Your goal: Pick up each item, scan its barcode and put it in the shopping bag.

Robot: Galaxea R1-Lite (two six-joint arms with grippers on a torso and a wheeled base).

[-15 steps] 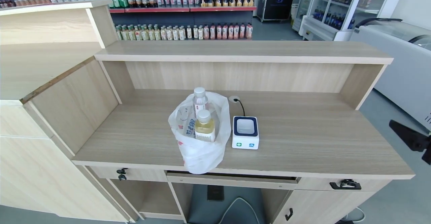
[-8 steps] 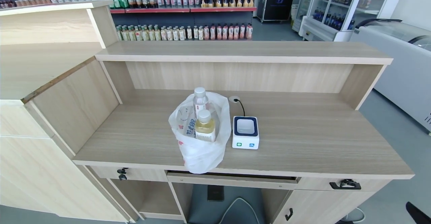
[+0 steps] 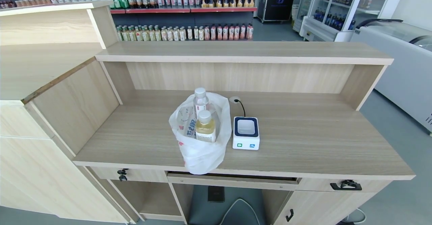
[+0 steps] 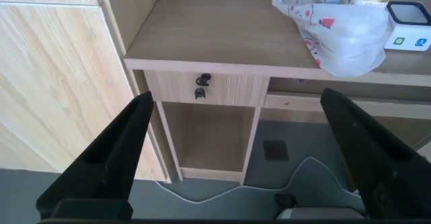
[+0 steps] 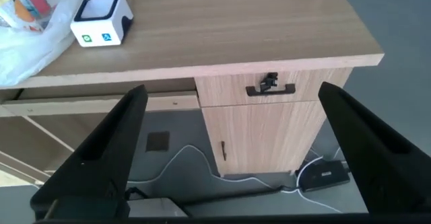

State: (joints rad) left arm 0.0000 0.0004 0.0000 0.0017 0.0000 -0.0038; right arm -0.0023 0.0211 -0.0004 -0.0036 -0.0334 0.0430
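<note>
The left hand [image 4: 236, 97] is released, its fingers spread wide, and is held higher than the surface, on the side of the left drawer [image 4: 207, 88]. The right hand [image 5: 232, 89] is released as well, higher than the surface, on the side of the right drawer [image 5: 273, 87]. On the surface stands the white shopping bag [image 3: 202, 150], its front hanging over the near edge. In it stand upright a yellow drink bottle [image 3: 205, 126] and, behind it, a clear bottle [image 3: 200, 101]. The scanner [image 3: 246, 132] sits just beside the bag, on its right.
</note>
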